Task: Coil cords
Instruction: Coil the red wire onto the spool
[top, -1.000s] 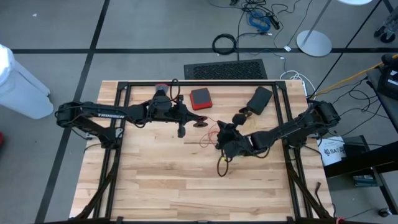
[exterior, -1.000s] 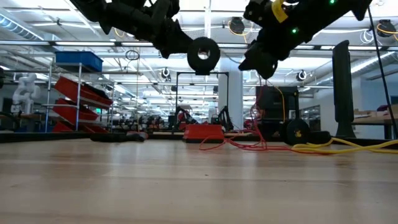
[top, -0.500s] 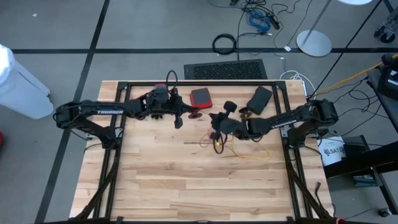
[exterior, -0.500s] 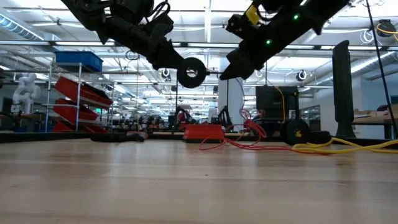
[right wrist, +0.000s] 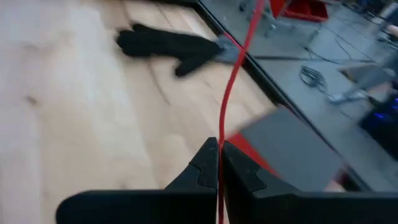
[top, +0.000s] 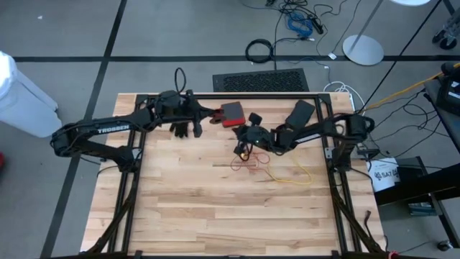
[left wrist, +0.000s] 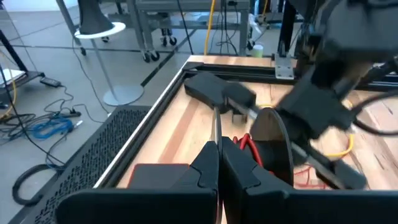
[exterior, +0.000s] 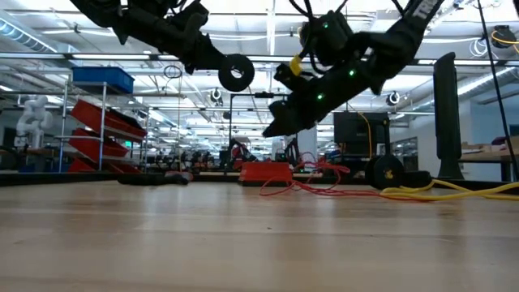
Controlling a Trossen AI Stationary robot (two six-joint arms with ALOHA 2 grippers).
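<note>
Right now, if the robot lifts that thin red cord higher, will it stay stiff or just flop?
Probably flop. The red cord lies in loose tangled loops on the table, so it looks limp. Where the right gripper pinches it, it runs taut, which suggests it straightens only under pull. It looks thin and likely light; trailing loops may drag along.

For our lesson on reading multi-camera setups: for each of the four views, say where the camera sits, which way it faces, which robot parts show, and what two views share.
High view: overhead, looking straight down on the wooden table; both arms show.
Low view: table height, looking level into the room; both arms enter from above.
Left wrist view: on the left arm, looking past the shut left gripper toward the right arm.
Right wrist view: on the right arm, the right gripper shut on the red cord; a black glove lies beyond.
Shared: the red box appears in high and low views.
</note>
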